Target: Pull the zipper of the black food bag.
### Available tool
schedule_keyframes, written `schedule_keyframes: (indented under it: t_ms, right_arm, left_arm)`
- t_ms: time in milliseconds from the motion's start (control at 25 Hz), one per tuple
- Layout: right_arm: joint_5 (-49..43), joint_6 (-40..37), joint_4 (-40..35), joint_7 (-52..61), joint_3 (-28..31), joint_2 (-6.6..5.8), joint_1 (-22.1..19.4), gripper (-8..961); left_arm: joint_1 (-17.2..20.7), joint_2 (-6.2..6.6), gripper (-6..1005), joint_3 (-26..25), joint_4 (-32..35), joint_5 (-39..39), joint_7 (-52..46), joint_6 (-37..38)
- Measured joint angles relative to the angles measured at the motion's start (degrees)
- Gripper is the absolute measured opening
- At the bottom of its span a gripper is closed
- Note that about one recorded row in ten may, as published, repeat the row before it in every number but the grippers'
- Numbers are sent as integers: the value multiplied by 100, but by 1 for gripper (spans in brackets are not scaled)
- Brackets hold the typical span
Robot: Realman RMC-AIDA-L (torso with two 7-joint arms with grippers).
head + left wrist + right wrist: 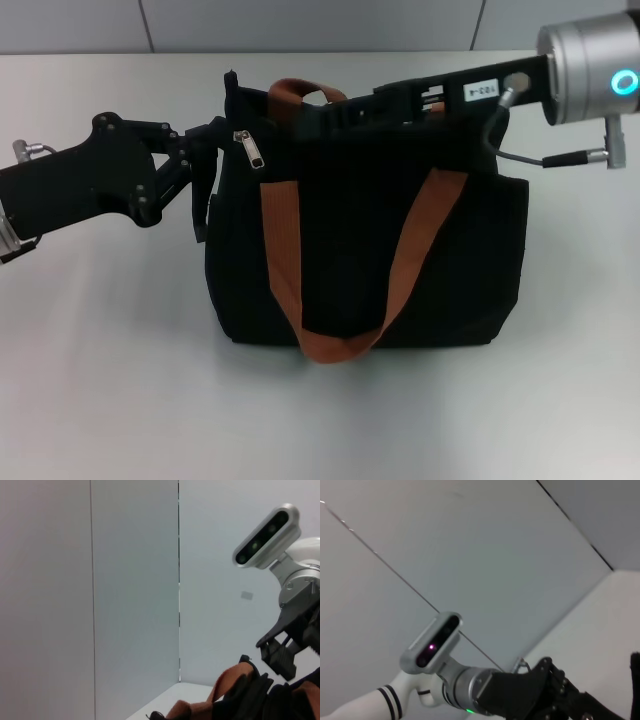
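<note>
One black food bag (pixel 400 250), only left gripper touching

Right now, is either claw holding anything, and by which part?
Left claw appears to pinch the black food bag at its zipper-end corner; right claw holds nothing.

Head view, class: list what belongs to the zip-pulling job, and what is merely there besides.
Part of the job:
- black food bag
- zipper, its silver pull hanging at the bag's left end
- left gripper, at that end
- right gripper, at the bag's top edge

Merely there:
- table
- wall panels
</note>
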Motion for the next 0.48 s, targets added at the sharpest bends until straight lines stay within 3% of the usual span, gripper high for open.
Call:
schedule_keyframes:
  t_ms: [240,480]
  right_arm:
    - [-518,121,-121,988,-173,-44,356,323]
    - [-563,177,-97,1054,-175,-44,445,325]
  left_arm:
    - [35,-10,23,-35,-28,-49,10,31]
    - [54,-45,23,-30,-37,-55,52,83]
